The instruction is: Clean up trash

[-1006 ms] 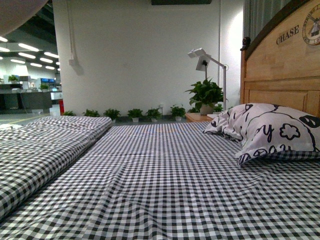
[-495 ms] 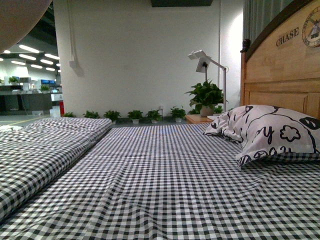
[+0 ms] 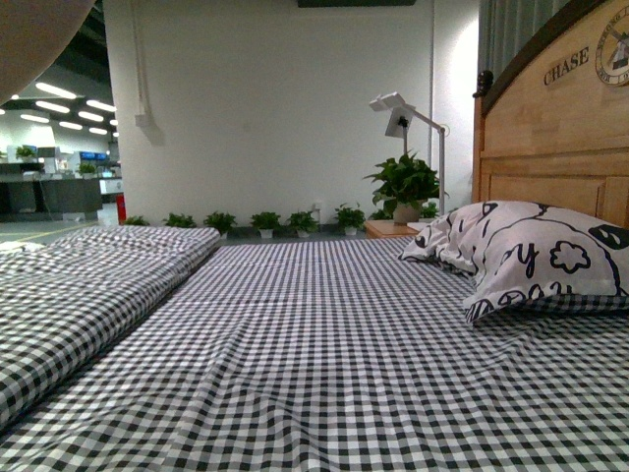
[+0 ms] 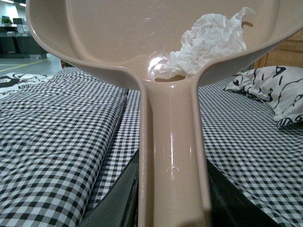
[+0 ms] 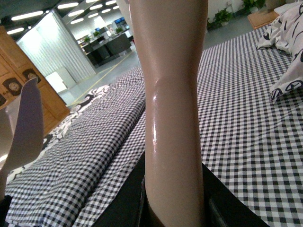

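Observation:
The trash [image 4: 203,45], a crumpled wad of white paper, lies inside the pan of the pale beige dustpan [image 4: 118,38], near where the handle joins. My left gripper [image 4: 173,208] is shut on the dustpan's handle, holding it above the checked bed. A corner of the dustpan [image 3: 29,39] shows at the top left of the front view. My right gripper [image 5: 175,213] is shut on the beige brush handle [image 5: 173,94], which stands upright above the bed. The dustpan's edge [image 5: 23,127] shows beside it in the right wrist view.
The bed [image 3: 324,344] has a black-and-white checked sheet, with a folded checked quilt [image 3: 88,275] along its left side. A patterned pillow [image 3: 531,256] lies against the wooden headboard [image 3: 550,138] at the right. A potted plant [image 3: 403,187] and a lamp [image 3: 413,123] stand beyond the bed.
The dustpan corner at the top left of the front view has grown larger. The view has shifted slightly. Bed and pillow lie as before.

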